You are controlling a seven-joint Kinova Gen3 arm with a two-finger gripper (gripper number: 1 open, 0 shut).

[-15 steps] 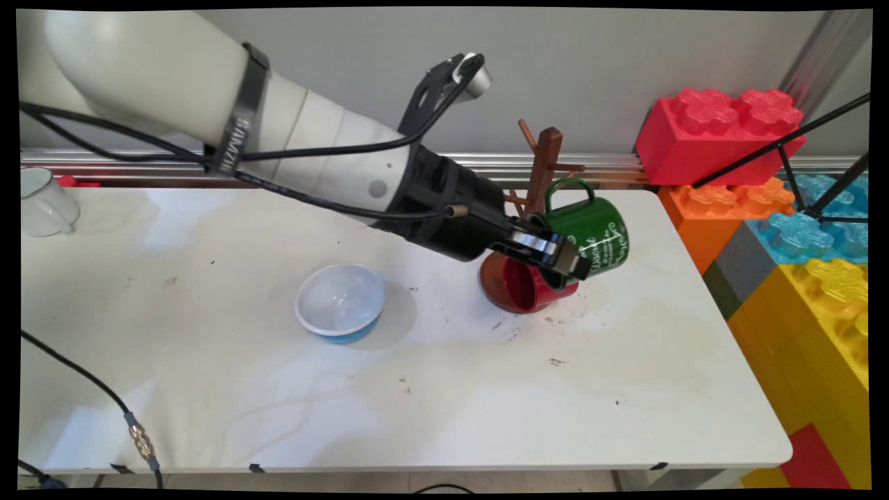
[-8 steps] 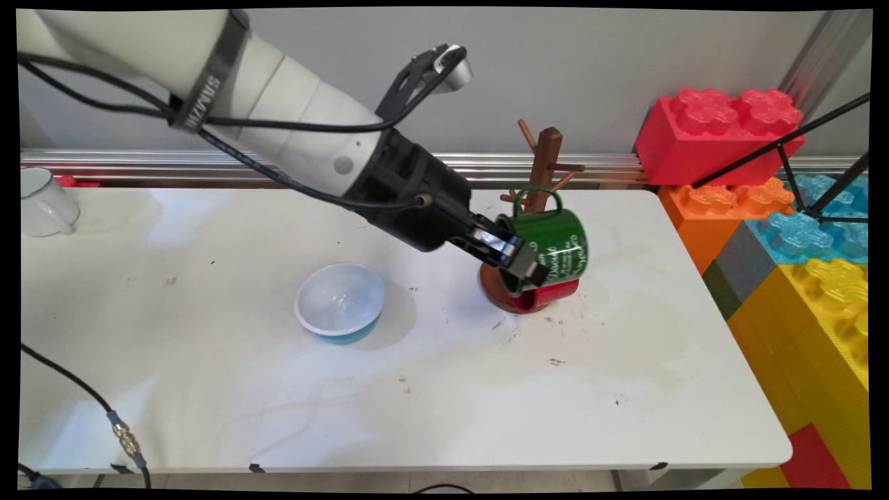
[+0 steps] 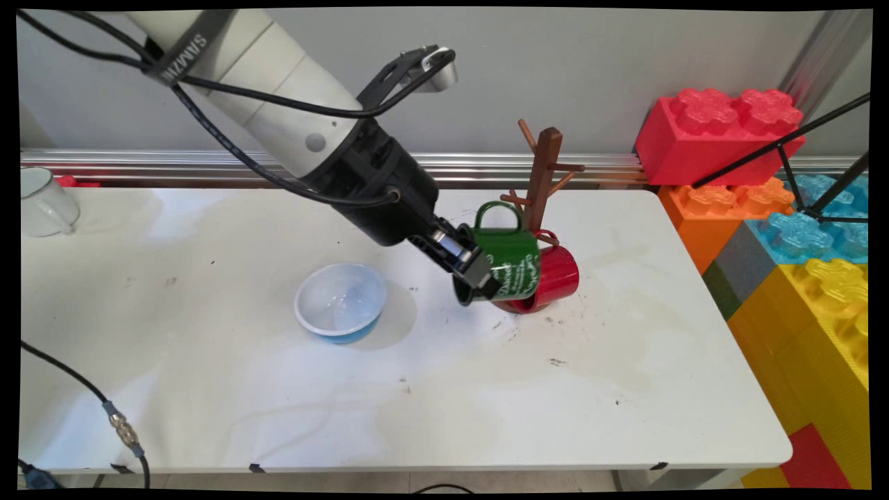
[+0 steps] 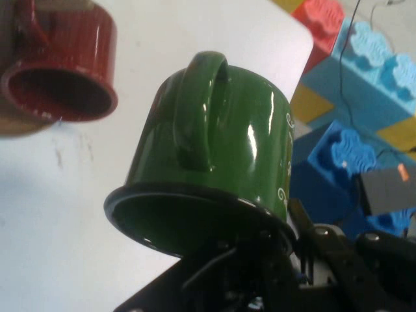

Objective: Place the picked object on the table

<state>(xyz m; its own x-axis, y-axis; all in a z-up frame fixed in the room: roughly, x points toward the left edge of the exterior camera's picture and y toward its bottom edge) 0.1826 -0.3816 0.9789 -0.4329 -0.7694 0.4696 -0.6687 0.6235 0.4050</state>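
Main view: gripper (image 3: 474, 269) jaws were clamped on green mug (image 3: 510, 255) rim, mug held above surface, handle up, just left of rack (image 3: 543, 182) w/ red mug (image 3: 553, 278).

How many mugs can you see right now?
3: a green mug clamped in the gripper, a red mug hanging low on the wooden mug tree, a white mug at the table's far-left edge.

Clamped at its dark rim by the gripper (image 4: 279, 260): a green mug (image 4: 221, 162), tilted, handle toward the camera (white lettering on one side). At ten o'clock, a red mug (image 4: 65, 71) over the white table (image 4: 58, 227); toward two o'clock, coloured blocks (image 4: 364, 84).
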